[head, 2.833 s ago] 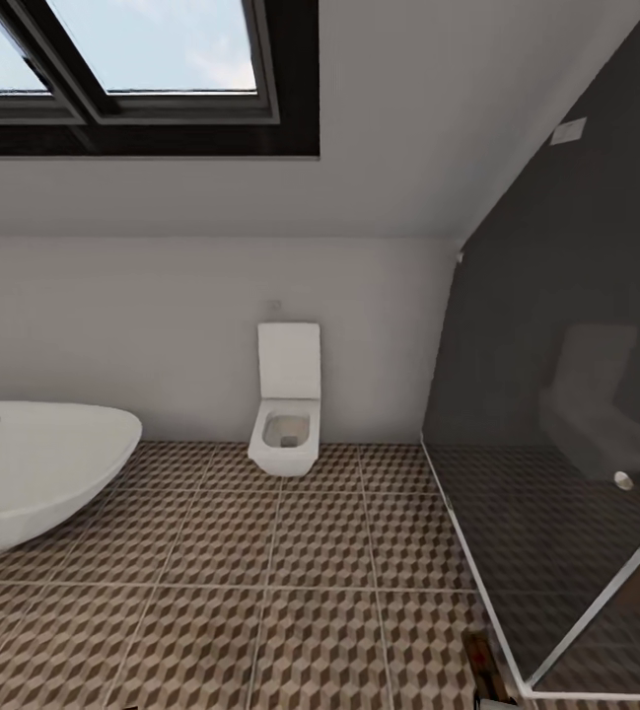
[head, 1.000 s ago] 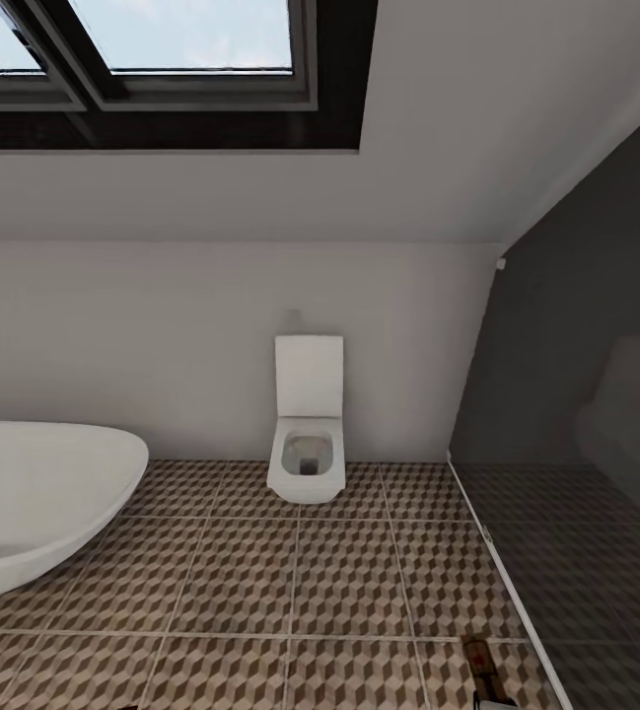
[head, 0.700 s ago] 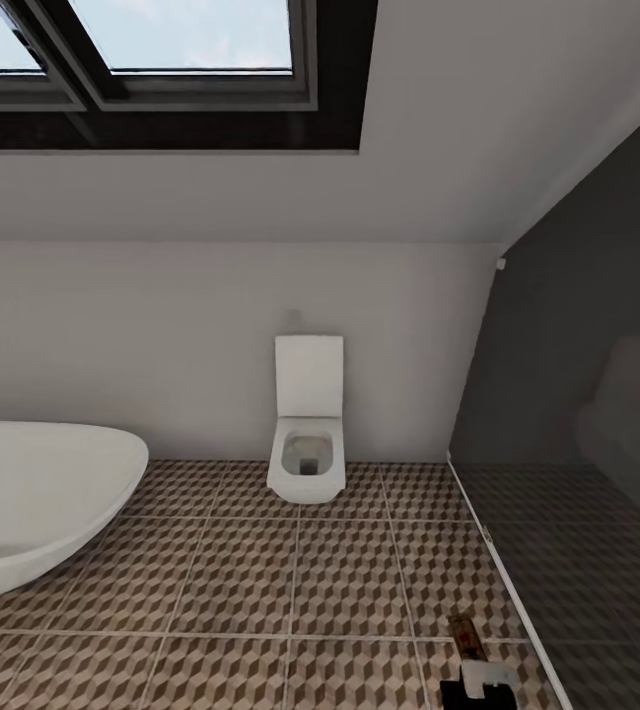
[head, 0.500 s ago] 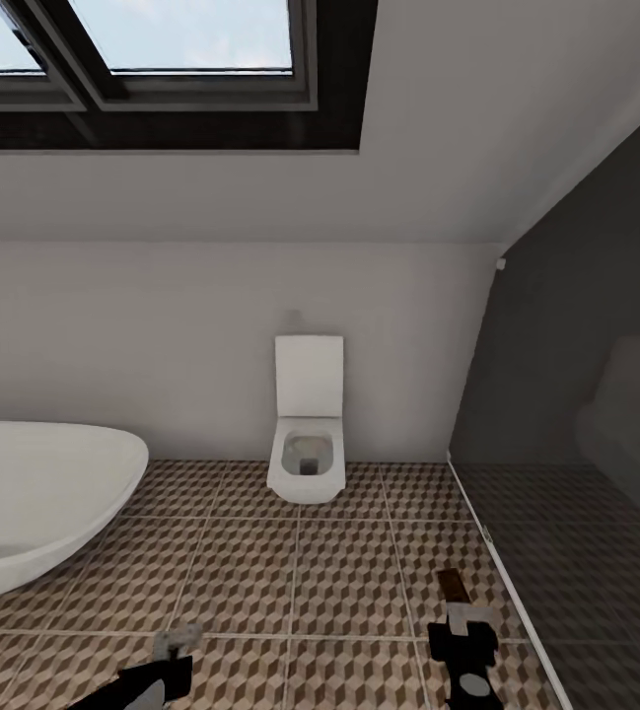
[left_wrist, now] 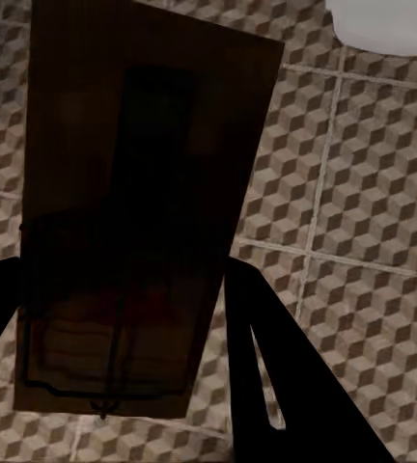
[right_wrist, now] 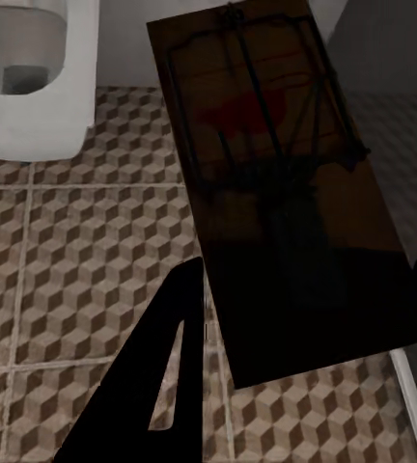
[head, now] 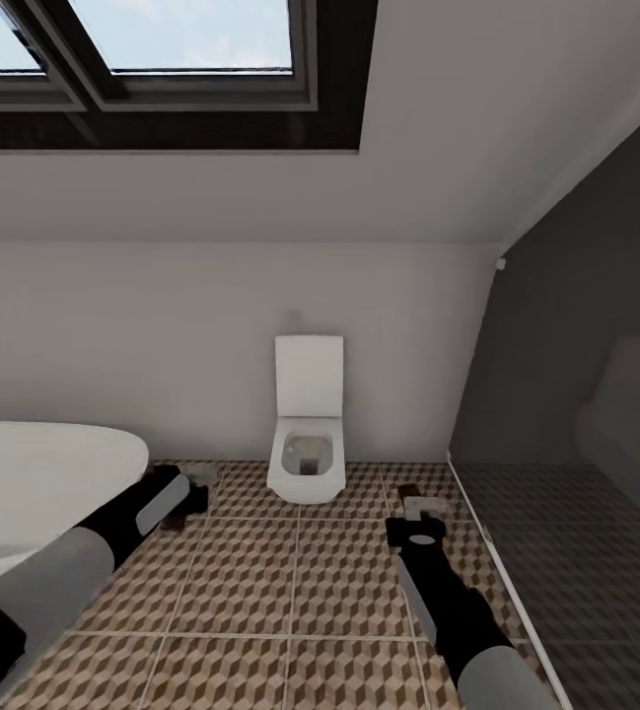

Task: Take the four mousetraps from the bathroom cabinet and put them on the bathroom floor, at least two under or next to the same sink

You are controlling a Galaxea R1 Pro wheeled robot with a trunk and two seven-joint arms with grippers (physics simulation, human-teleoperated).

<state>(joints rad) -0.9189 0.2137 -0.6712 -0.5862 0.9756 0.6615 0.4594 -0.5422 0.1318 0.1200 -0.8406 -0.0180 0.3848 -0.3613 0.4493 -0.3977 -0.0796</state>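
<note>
Both arms are reaching out above the bathroom floor (head: 290,582). Left end effector (head: 186,498) is pinching a mousetrap (left_wrist: 131,212); right end effector (head: 420,513) is pinching another mousetrap (right_wrist: 276,183), toilet (head: 307,444) between.

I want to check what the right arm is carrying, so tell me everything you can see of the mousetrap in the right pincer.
The mousetrap is a flat rectangular board of dark brown wood, in shadow. Thin black wire forms a frame and a bar over a red spot near its far end. The right pincer is shut on its near end, one dark finger against its edge. It is held in the air above the cube-patterned floor tiles, with the white toilet beyond it. In the head view it shows as a small brown piece at the arm's tip.
</note>
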